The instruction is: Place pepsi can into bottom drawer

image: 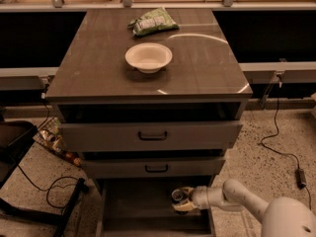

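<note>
Down at the foot of the grey cabinet (98, 78) the bottom drawer (133, 205) stands pulled out, its plain flat floor showing. The robot's pale arm (237, 197) reaches in from the lower right, low over that drawer. The gripper (179, 200) sits at the drawer's right side, just under the front of the middle drawer (118, 168). Its two yellowish fingers (183, 190) are drawn in narrow, one on each side of the pepsi can (177, 195), which they hold. The can stands upright with its silver top facing up, inside the outline of the open drawer, near its back right part. I cannot tell from here whether its base touches the drawer floor. Both upper drawers are partly out, the top drawer (98, 135) further than the one below it. On the cabinet top a white bowl (148, 57) sits near the middle, and a green snack bag (153, 21) lies behind it, well apart from the can. A dark cable (282, 153) trails over the speckled floor at the right.
</note>
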`<state>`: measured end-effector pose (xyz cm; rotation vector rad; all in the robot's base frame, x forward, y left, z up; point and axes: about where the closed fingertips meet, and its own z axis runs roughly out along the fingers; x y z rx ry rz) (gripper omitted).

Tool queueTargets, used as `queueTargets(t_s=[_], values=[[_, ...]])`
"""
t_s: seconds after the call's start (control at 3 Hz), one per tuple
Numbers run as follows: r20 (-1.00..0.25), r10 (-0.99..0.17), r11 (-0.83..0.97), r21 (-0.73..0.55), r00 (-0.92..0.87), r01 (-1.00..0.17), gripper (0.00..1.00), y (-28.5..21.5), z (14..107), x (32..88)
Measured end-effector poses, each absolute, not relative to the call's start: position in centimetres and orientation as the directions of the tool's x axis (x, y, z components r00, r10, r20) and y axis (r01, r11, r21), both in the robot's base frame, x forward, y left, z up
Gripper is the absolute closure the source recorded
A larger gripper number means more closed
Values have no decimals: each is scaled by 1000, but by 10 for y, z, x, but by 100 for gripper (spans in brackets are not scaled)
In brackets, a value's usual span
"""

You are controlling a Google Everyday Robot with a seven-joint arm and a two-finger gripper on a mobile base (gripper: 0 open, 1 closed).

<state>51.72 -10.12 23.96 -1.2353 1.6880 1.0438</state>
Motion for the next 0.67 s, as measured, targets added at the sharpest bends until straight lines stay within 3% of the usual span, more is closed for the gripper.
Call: queueTargets(t_s=[0.67], values=[[-926,-307,59,212,-220,-975,100,-90,203,500]])
